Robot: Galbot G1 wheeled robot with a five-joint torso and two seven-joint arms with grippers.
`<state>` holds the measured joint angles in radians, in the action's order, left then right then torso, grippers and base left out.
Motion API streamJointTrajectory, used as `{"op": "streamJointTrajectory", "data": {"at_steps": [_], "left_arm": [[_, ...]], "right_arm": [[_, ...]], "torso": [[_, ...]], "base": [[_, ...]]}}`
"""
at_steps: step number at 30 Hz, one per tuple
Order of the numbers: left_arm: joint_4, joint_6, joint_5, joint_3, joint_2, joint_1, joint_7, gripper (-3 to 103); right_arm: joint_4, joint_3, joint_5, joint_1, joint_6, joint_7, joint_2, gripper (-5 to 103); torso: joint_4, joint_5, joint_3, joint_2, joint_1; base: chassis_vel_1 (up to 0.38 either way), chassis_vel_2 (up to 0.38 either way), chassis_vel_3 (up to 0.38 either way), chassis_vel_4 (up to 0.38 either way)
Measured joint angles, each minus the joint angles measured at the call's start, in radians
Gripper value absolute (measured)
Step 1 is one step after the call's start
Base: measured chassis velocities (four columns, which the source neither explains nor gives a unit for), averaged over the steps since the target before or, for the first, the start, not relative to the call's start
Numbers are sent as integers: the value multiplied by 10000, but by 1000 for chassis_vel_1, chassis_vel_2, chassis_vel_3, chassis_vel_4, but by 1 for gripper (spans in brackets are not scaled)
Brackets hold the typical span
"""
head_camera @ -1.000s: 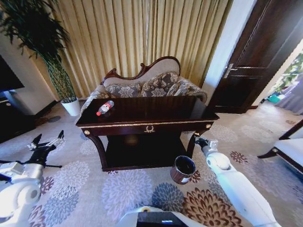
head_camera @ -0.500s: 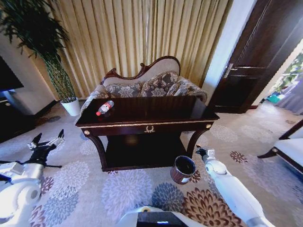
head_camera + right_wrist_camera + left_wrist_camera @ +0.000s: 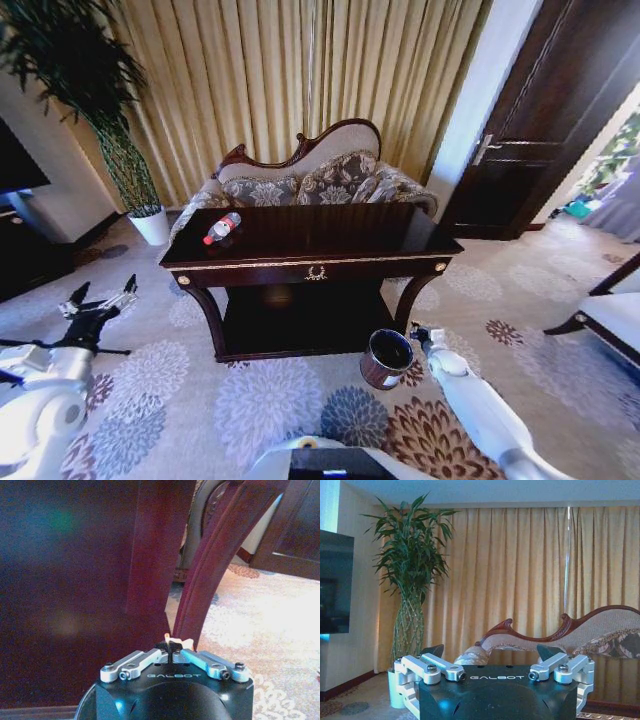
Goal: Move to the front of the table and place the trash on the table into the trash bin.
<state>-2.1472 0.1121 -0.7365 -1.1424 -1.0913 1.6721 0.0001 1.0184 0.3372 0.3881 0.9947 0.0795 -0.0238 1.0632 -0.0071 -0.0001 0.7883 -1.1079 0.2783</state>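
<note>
Bottle [image 3: 221,228]: lies on its side at the table's [image 3: 330,235] left end.
Trash bin [image 3: 387,358]: on the flowered carpet [image 3: 260,400], by the table's right front leg.
Right gripper [image 3: 172,645]: fingers pinched together on a small orange scrap [image 3: 171,641], just beside the bin.
Left gripper [image 3: 98,300]: fingers spread apart, held up level, left of the table.
Room: sofa [image 3: 310,180] and gold curtains [image 3: 300,80] behind the table.

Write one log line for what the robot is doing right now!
right gripper: shut on orange scrap, low beside bin | left gripper: open, waiting left of table | bottle: lying on table
</note>
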Motion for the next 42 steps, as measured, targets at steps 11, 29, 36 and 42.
{"op": "streamJointTrajectory", "data": {"at_steps": [11,29,36,42], "left_arm": [[-140,0,23,68,-137,-23,-7,100],[-189,0,32,101,-141,-5,6,100],[-194,-5,33,82,-138,7,8,100],[-209,-8,33,82,-150,5,11,100]], "right_arm": [[-540,-46,-349,-281,-122,82,484,0],[-535,-65,-612,-280,-523,-229,808,25],[-485,-59,-616,-286,-525,-258,791,57],[-452,-41,-595,-279,-525,-266,732,73]], "torso": [[-1,0,0,0,0],[0,1,0,0,1],[0,0,0,0,0],[0,1,0,0,0]], "base": [[0,0,0,0],[0,0,0,0],[0,0,0,0],[0,0,0,0]]}}
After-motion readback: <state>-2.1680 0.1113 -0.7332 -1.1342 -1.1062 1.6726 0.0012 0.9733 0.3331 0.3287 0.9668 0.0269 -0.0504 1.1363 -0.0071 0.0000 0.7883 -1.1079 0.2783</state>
